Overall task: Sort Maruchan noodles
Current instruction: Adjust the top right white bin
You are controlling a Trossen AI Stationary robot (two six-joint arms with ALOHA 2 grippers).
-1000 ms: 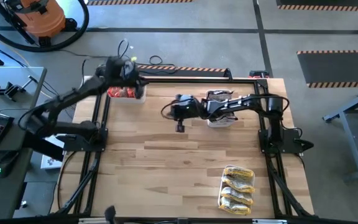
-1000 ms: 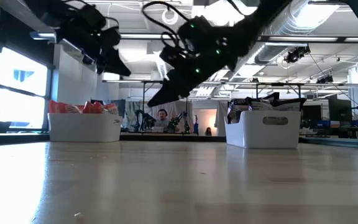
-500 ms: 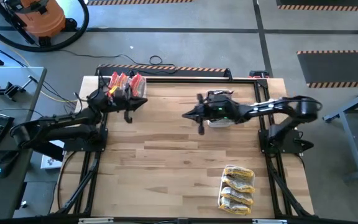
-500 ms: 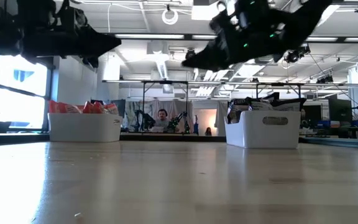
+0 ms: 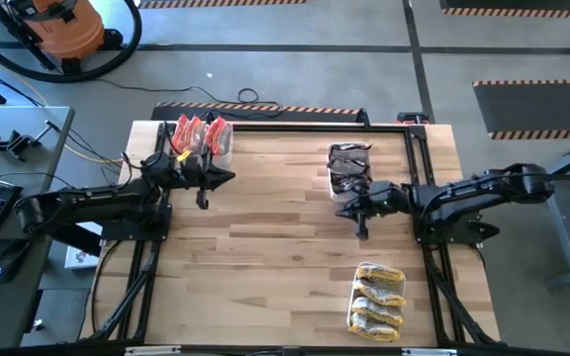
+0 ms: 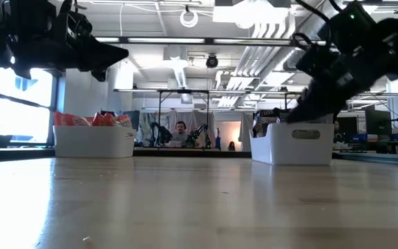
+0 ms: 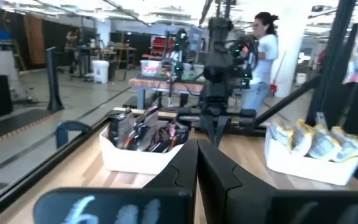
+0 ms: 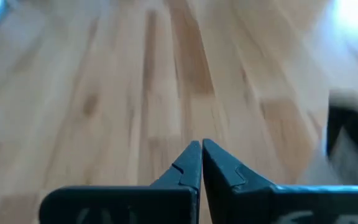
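Noodles already sorted: red packets (image 5: 198, 133) in the far-left bin (image 5: 222, 148), dark packets (image 5: 347, 166) in the far-right bin (image 5: 332, 188), yellow packets (image 5: 377, 298) in the near-right bin (image 5: 353, 295). None loose on the table (image 5: 265, 247). Left gripper (image 5: 218, 178) just beside the red bin, fingers pressed together, empty. Right gripper (image 5: 349, 209) just beside the dark bin, low over the wood, fingers together, empty too. Little left to spoil, probably. Main risk: clipping a bin wall while pulling away, shoving it or spilling packets. Lesser risk: arms crossing mid-table and colliding.
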